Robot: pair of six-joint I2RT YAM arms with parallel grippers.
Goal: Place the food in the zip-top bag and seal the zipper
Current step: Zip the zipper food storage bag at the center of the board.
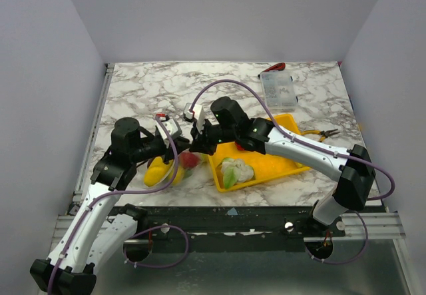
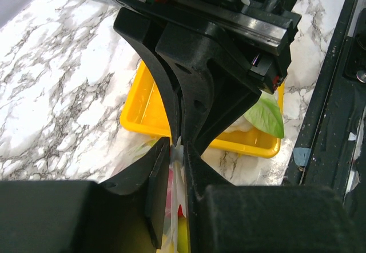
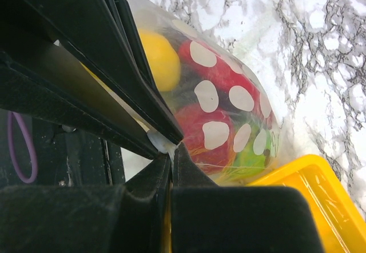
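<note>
Zip-top bag (image 3: 229, 110), clear with pale dots, holding red, yellow and green food (image 3: 197, 130), sat near left of yellow tray (image 1: 286, 165); left gripper (image 2: 174, 190) and right gripper (image 3: 170, 173) both clamped its top edge. Cauliflower (image 1: 238, 170) lay in tray; compartment box (image 1: 278, 88) far right; bare marble table (image 1: 146, 88) far left

The zip-top bag (image 3: 240, 64) is thin glossy plastic, the tray (image 1: 279, 162) shiny plastic.

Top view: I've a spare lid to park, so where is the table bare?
Bare: the table far left, between its edge and the box; a smaller patch right of the box, behind the pliers. Crowded: near centre, around bag and tray.
</note>
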